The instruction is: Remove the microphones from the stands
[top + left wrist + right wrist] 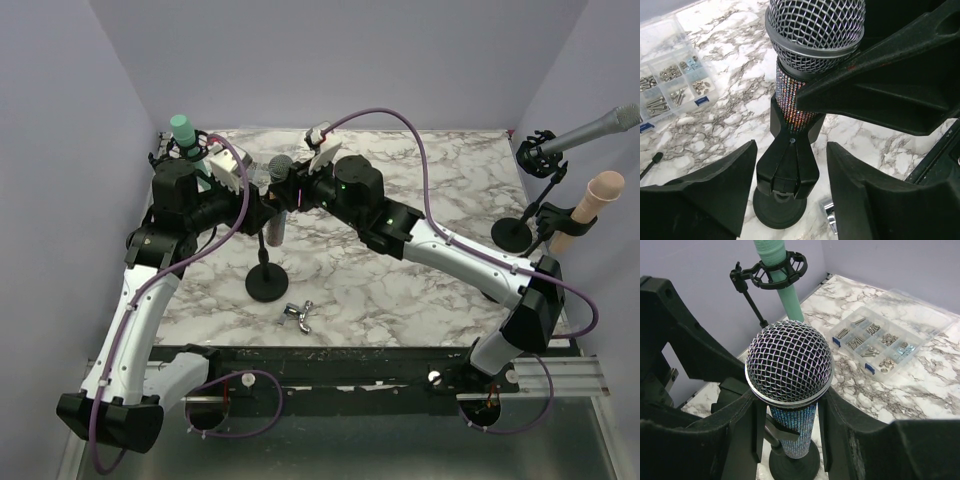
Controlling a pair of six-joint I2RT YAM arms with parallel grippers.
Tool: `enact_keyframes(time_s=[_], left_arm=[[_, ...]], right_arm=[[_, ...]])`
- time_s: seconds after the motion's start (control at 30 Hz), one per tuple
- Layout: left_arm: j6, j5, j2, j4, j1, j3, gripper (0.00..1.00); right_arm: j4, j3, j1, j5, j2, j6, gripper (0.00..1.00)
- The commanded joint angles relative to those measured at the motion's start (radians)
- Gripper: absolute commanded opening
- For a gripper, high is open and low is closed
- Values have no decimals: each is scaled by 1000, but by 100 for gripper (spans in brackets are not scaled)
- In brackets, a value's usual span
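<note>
Microphone stands upright in the stand clip on the bench. The right claw clamps its glittered handle under the grille. The left claw is spread open around the clip, not touching it. With the grasp made, the next move is likely the left claw closing on the clip.

marble table — lilac walls

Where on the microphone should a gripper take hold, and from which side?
Grip the glittered body just under the mesh head, above the clip, coming in from the side. It stands near upright, and the wider head would likely stop a slip when lifting.
</note>
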Motion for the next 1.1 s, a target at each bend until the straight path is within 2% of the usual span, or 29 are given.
enact_keyframes(time_s=[0.0, 0.03, 0.1, 0.17, 0.2, 0.43, 0.73, 1.07], left_arm=[[32, 27, 26, -42, -4, 40, 53], [33, 21, 24, -41, -4, 38, 49], [32, 2, 28, -44, -4, 41, 33], [34, -4, 28, -40, -4, 40, 4], [29, -12, 21, -32, -4, 34, 0], [19, -46, -17, 18, -4, 2, 0], [12, -155, -70, 60, -4, -26, 0], [11, -282, -158, 144, -4, -85, 0]], right_arm=[[11, 59, -19, 0, 19, -1, 1], [9, 64, -20, -2, 24, 0, 1], [6, 72, -23, -8, 29, 1, 1], [6, 72, -23, -9, 30, 2, 1], [5, 72, -23, -8, 30, 0, 1], [-31, 112, -23, 53, 25, -12, 1], [-47, 127, -23, 332, -35, -5, 1], [4, -145, -23, 400, -208, -25, 1]])
